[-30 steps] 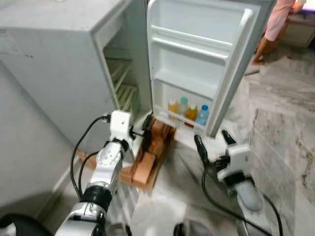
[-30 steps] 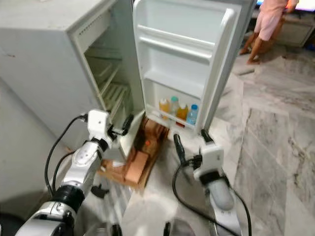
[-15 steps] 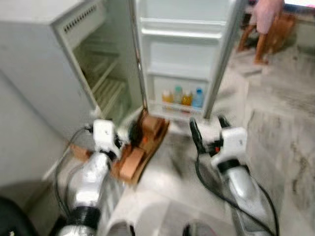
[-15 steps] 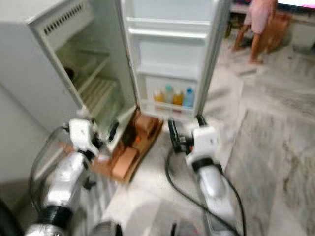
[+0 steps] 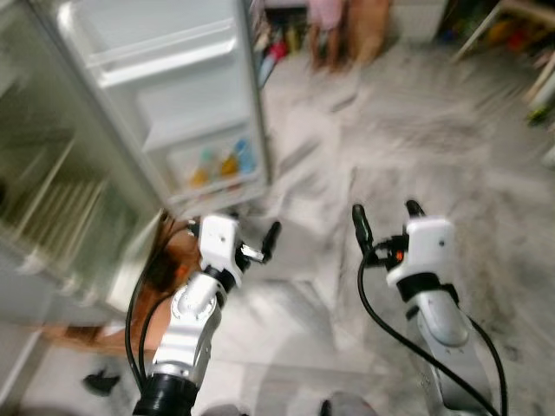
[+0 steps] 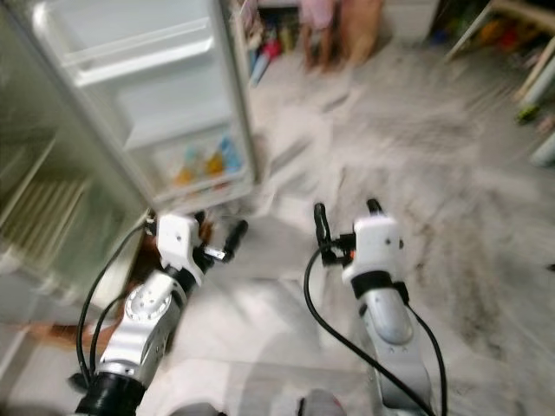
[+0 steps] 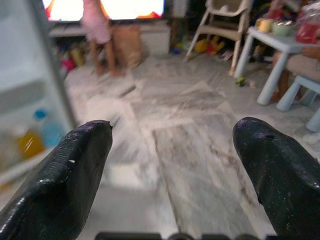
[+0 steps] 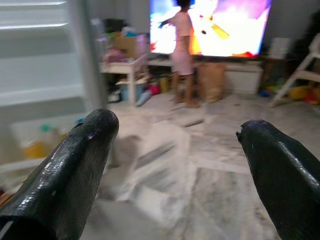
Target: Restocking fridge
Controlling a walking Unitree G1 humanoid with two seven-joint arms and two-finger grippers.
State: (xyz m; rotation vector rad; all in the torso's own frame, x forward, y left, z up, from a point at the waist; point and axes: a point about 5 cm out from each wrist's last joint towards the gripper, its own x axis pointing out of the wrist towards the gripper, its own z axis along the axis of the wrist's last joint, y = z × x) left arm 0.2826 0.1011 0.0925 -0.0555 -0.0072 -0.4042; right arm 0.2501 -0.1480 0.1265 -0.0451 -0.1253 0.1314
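Camera swung right w/ robot's turn; fridge door w/ bottles now ahead-left of left gripper. Both grippers spread, empty, incl. right gripper. Bottles prob. light, slick; grip mid-body.

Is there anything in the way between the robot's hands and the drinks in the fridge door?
Nothing visible blocks them. The bottles stand on the lowest shelf of the open fridge door, and only bare marble floor lies between them and the left end effector and the right end effector. Both are open and hold nothing.
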